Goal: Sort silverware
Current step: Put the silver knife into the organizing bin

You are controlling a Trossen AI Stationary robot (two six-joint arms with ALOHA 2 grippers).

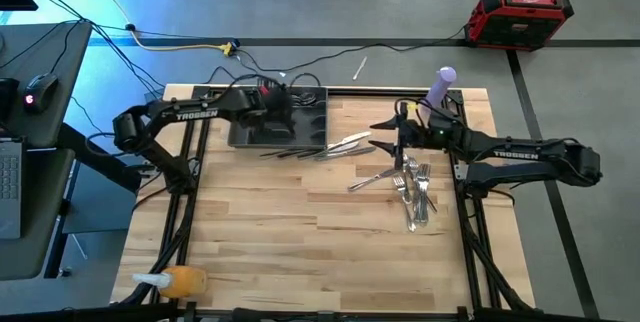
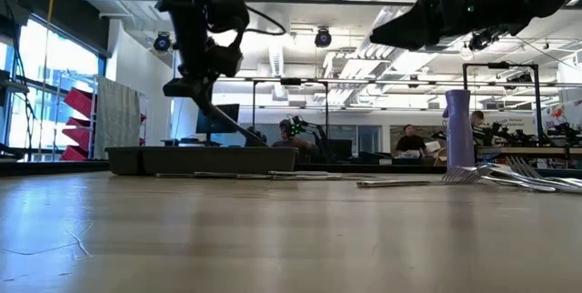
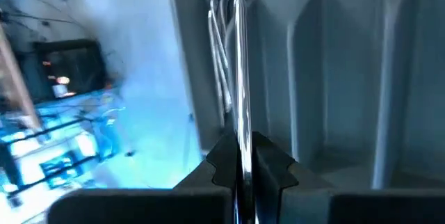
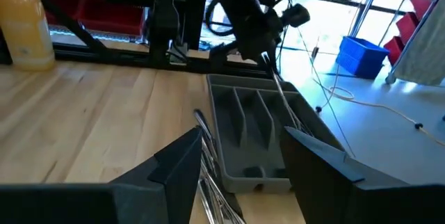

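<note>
The dark grey tray [image 1: 300, 124] sits at the table's far edge, left of centre. My left gripper [image 1: 272, 105] hovers over it, shut on one slim silver piece [image 4: 279, 88] that slants down into the tray [image 4: 254, 140]. A pile of forks and other silverware [image 1: 415, 194] lies on the right half, and a few pieces [image 1: 330, 147] lie beside the tray's near right corner. My right gripper [image 1: 376, 136] is open in the air between the tray and the pile, pointing at the tray and touching nothing. My left gripper [image 3: 241, 172] pinches the slim silver piece [image 3: 240, 137] between its two fingers, which lie along its length. It comes from above, slanting down. The piece hangs tilted below the fingers [image 2: 195, 88], its lower end [image 2: 259, 140] down at the tray; whether it touches the floor of the tray I cannot tell.
A purple bottle [image 1: 441, 86] stands at the far right corner, behind the right arm. An orange bottle [image 1: 180, 282] stands at the near left corner. Bare wood [image 1: 300, 232] spans the table's near half. Cables and a red box [image 1: 520, 14] lie on the floor beyond.
</note>
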